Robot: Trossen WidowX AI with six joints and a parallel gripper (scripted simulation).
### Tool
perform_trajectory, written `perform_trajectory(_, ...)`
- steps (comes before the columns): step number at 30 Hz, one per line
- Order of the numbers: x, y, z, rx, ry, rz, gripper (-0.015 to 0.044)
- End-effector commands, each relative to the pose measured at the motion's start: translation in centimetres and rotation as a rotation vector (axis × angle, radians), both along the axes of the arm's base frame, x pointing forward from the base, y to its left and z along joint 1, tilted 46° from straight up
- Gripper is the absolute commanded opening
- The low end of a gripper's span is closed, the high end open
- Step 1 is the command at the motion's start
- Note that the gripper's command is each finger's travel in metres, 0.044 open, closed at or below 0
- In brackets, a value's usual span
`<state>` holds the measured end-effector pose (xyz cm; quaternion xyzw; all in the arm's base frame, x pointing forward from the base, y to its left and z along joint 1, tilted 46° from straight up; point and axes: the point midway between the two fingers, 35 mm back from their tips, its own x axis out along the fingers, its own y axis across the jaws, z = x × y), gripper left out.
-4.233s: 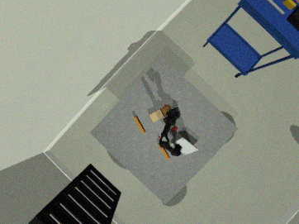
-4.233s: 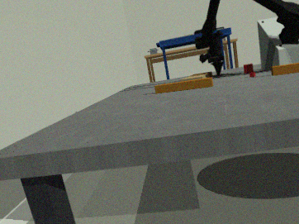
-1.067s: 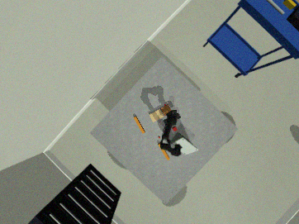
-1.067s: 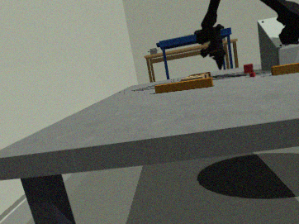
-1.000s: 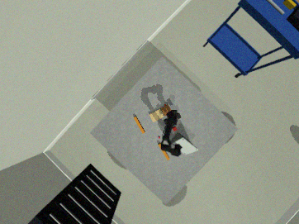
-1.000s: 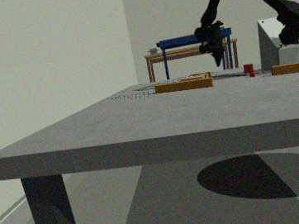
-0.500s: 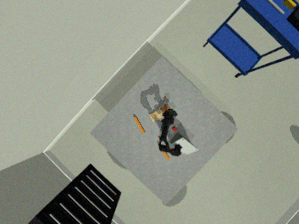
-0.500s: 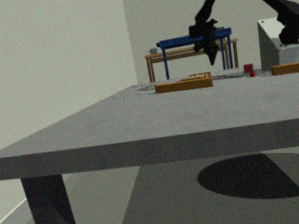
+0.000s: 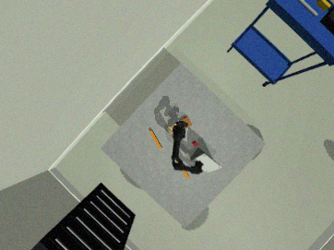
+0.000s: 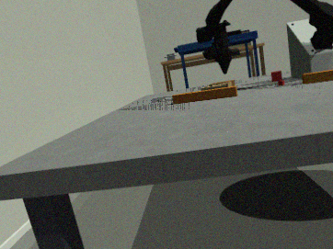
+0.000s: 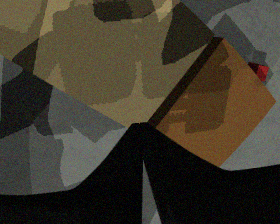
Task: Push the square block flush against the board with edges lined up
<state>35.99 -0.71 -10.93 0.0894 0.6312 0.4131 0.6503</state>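
Observation:
The orange-brown square block (image 9: 186, 120) (image 11: 247, 102) lies flat on the table. The tan board (image 9: 171, 130) (image 11: 95, 65) lies beside it, at the left in the wrist view. A dark narrow strip runs between the block's side and the board's end; I cannot tell whether it is a gap or a shaded face. Their upper corners look nearly even in the wrist view; the lower ones are hidden by my fingers. My gripper (image 9: 178, 130) (image 10: 224, 72) (image 11: 139, 130) is shut and empty, raised above the parts. In the exterior view the two parts blur together.
A small red object (image 9: 195, 144) (image 10: 276, 76) (image 11: 261, 72) lies past the block. Orange bars (image 9: 156, 139) (image 10: 204, 96) lie on the grey table (image 9: 138, 144) (image 10: 138, 139). A white box (image 9: 209, 162) (image 10: 299, 51) stands by the arm's base.

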Motion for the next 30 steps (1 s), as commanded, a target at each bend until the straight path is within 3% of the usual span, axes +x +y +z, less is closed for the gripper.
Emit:
perform_trajectory(1,1.4,1.3,1.2,0.023,-0.087,0.090,0.0000)
perform_trajectory(23,7.0,10.9,8.3,0.179,-0.575,0.625,0.0000)
perform_trajectory(30,7.0,12.1,7.7,0.184,-0.590,0.641,0.0000)
